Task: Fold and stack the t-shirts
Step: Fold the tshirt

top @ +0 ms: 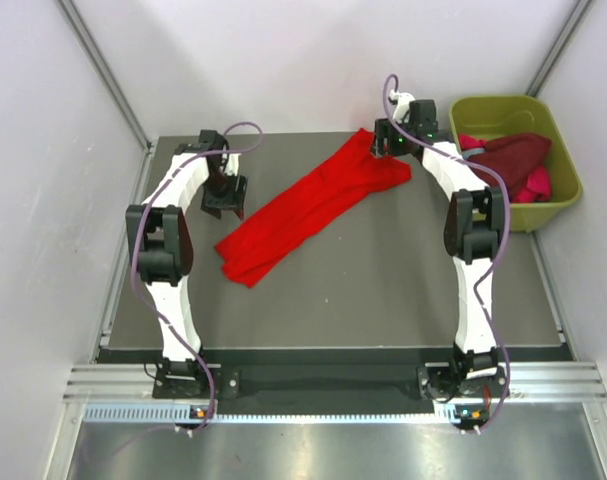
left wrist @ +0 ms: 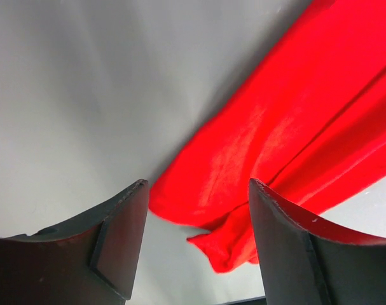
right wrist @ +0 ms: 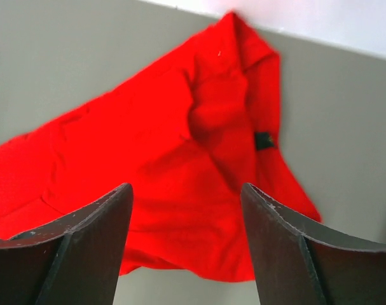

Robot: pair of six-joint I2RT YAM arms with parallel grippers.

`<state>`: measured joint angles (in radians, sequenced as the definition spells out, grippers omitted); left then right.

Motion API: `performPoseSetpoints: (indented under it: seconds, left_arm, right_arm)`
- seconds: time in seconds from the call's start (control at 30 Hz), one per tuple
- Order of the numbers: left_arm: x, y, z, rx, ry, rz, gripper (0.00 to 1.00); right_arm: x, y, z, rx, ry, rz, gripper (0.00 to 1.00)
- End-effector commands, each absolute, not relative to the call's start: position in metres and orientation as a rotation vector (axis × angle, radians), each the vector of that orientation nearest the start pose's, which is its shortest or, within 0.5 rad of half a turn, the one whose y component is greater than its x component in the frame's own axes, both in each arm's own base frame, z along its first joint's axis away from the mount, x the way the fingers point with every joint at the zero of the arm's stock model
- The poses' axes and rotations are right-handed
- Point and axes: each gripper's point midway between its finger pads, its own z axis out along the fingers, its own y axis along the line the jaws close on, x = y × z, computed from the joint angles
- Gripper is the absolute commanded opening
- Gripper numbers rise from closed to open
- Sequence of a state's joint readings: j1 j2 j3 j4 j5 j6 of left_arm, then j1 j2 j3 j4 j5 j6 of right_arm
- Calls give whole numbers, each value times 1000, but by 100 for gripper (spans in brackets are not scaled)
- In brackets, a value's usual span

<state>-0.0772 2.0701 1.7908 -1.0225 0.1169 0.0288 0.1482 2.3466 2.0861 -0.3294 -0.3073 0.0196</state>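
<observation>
Nearest, left gripper (top: 225,203) spread wide, empty, just beside the bright red t-shirt (top: 303,205), one long diagonal strip across the table (top: 383,300). Farther, right gripper (top: 386,143) equally wide, empty, above its far end. Probably part-folded; nothing stacked. Beyond, in the green tub (top: 558,190): one maroon t-shirt (top: 513,155), seemingly one pink t-shirt (top: 536,185), both unfolded.

Green tub (top: 553,212), seemingly beside table's (top: 383,290) right edge.

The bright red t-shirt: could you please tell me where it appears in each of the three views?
Top external: the bright red t-shirt lies diagonally across mid-table.
Left wrist: the t-shirt fills the right half.
Right wrist: the t-shirt spans centre and left.
Shared landmark: the grey table beneath it.
</observation>
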Motion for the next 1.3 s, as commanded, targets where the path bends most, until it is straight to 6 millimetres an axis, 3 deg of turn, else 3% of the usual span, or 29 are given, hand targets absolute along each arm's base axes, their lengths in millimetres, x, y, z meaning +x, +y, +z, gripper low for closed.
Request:
performPoseSetpoints:
  seconds: [0.0, 0.13, 0.17, 0.23, 0.3, 0.33, 0.37, 0.4, 0.43, 0.5, 0.53, 0.67, 0.83, 1.1, 1.27]
  left_arm:
    - [441, -62, 108, 179, 2783, -264, 68]
    - [439, -66, 105, 174, 2793, -291, 67]
    - [437, -66, 101, 172, 2805, -290, 67]
    - [436, -63, 99, 171, 2811, -268, 67]
    - [436, -62, 98, 172, 2814, -263, 68]
    - [436, -62, 98, 173, 2813, -259, 68]
    - [437, -62, 100, 175, 2807, -252, 68]
    - [437, -62, 100, 175, 2804, -250, 68]
    - [438, -61, 102, 174, 2800, -243, 68]
    - [438, -61, 102, 177, 2799, -237, 68]
    - [439, -60, 104, 179, 2793, -230, 68]
    - [437, -58, 100, 178, 2802, -217, 68]
    - [436, -59, 98, 186, 2805, -213, 68]
    - [433, -60, 98, 193, 2808, -193, 68]
    - [434, -61, 96, 197, 2808, -188, 69]
  right_arm:
    - [619, 156, 109, -316, 2170, 485, 68]
    - [631, 161, 106, -315, 2156, 503, 68]
    - [633, 165, 97, -300, 2170, 524, 68]
    - [642, 168, 105, -288, 2141, 538, 68]
    - [646, 175, 96, -285, 2146, 547, 68]
    - [650, 175, 102, -287, 2127, 539, 65]
    - [652, 175, 93, -277, 2142, 522, 62]
    - [653, 176, 93, -274, 2142, 517, 58]
    - [654, 177, 92, -269, 2141, 517, 46]
    - [655, 173, 88, -245, 2152, 494, 37]
    - [655, 172, 86, -229, 2158, 489, 25]
    - [661, 165, 86, -206, 2150, 435, 0]
    - [671, 157, 97, -200, 2112, 377, 0]
    - [690, 123, 117, -128, 2043, 250, 0]
    - [688, 121, 108, -126, 2065, 235, 0]
